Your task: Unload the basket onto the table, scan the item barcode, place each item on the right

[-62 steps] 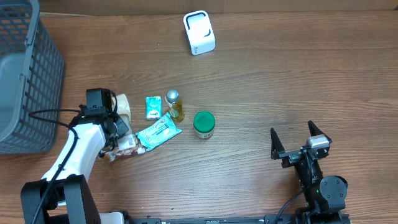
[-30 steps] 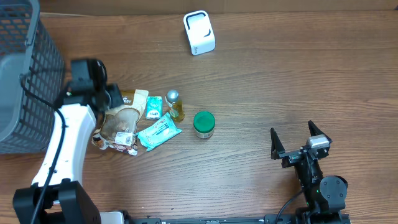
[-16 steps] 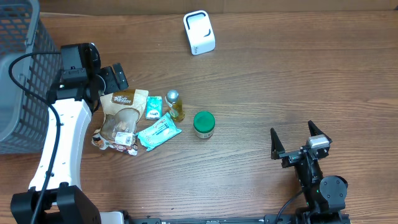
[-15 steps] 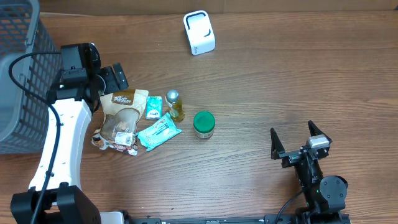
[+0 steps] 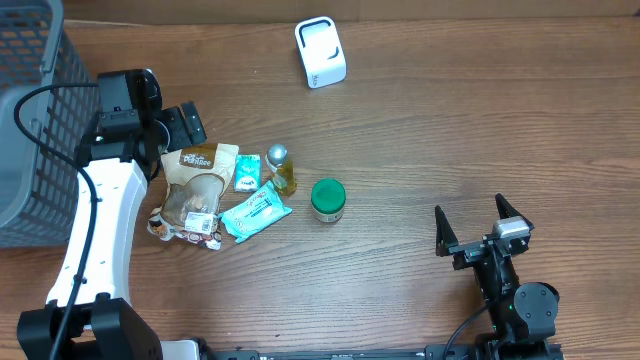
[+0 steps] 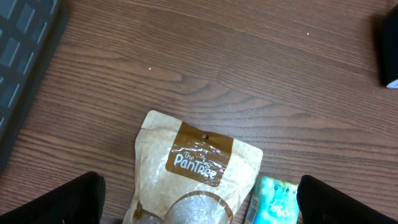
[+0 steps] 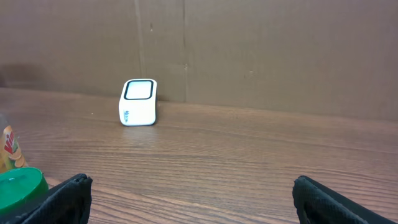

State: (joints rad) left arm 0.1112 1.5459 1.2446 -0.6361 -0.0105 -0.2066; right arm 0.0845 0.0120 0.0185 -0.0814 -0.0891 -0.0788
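Left fingers (image 6: 74,199): spread wide, holding nothing; the 2 dark tips sit either side of the pouch's upper end in the wrist view.
Left gripper (image 5: 175,130): over the far end of the pouch, near the desk's left edge, just beside the basket.
Pouch (image 5: 198,185): flat on the desk, label up, its brown band toward the far edge; it lies in the left half, apart from the right gripper.
Neighbours: a teal packet (image 5: 246,172) is just beside the pouch's right side, then a bottle (image 5: 281,168); a wipes pack (image 5: 254,212) lies at the pouch's near right corner; a green-lidded jar (image 5: 327,200) stands near mid-desk.
Right fingers (image 7: 62,199): wide apart, empty.
Right gripper (image 5: 470,215): raised at the near edge, right half, well apart from every item.
Scanner (image 5: 320,52): white, upright, by the far edge near its middle, well apart from the pouch.
Basket (image 5: 40,130): grey mesh, at the far left corner.
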